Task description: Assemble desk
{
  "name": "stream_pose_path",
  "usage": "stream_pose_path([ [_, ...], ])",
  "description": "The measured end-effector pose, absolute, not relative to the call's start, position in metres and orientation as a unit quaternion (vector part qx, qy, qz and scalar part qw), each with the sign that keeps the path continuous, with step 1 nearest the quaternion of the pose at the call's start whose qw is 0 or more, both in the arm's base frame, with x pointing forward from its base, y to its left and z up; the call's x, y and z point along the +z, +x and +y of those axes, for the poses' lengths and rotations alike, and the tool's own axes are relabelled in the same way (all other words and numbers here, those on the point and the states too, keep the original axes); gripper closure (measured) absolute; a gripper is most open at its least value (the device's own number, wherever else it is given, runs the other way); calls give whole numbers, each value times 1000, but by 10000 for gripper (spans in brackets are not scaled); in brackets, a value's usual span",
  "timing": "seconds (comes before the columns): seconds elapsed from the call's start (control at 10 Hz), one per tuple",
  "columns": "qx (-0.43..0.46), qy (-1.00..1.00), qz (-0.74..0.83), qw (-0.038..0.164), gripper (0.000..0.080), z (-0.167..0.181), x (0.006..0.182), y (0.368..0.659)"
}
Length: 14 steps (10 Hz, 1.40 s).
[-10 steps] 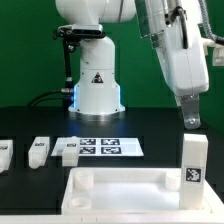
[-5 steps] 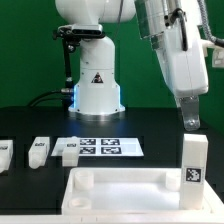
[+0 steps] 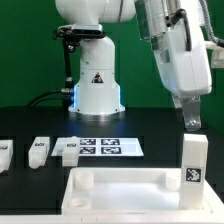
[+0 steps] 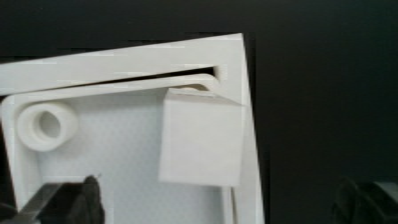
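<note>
The white rimmed tabletop (image 3: 120, 192) lies upside down at the front of the table. One white leg (image 3: 194, 160) with a black-and-white tag stands upright in its corner on the exterior view's right. My gripper (image 3: 190, 121) hangs just above that leg's top, open and holding nothing. In the wrist view the leg (image 4: 203, 140) stands in the tabletop's corner (image 4: 107, 85) beside a round corner socket (image 4: 45, 125). My gripper (image 4: 217, 202) has its dark fingers (image 4: 71, 200) spread wide, clear of the leg. Three more legs (image 3: 38, 150) lie at the exterior view's left.
The marker board (image 3: 108, 147) lies flat on the black table in front of the robot's white base (image 3: 95, 85). A loose leg (image 3: 66, 152) lies at the board's edge on the exterior view's left, and another leg (image 3: 4, 156) is cut by the frame edge.
The arm has shifted very slightly above the standing leg. The leg, the tabletop and the loose legs have not moved.
</note>
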<state>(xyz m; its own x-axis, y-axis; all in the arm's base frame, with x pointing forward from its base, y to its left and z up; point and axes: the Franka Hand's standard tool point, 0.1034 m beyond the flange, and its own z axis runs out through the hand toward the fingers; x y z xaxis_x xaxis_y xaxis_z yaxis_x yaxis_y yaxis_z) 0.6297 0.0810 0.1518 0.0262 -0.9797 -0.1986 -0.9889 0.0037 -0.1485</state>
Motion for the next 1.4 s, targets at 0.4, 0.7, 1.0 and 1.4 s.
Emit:
stream_pose_path([
  [0.4, 2, -805, 581, 121, 151, 67, 157, 615],
  [0.7, -12, -865, 488, 119, 151, 65, 154, 612],
  [1.0, -2, -928, 362, 92, 151, 43, 120, 560],
  [1.4, -18, -972, 224, 71, 151, 32, 110, 550],
])
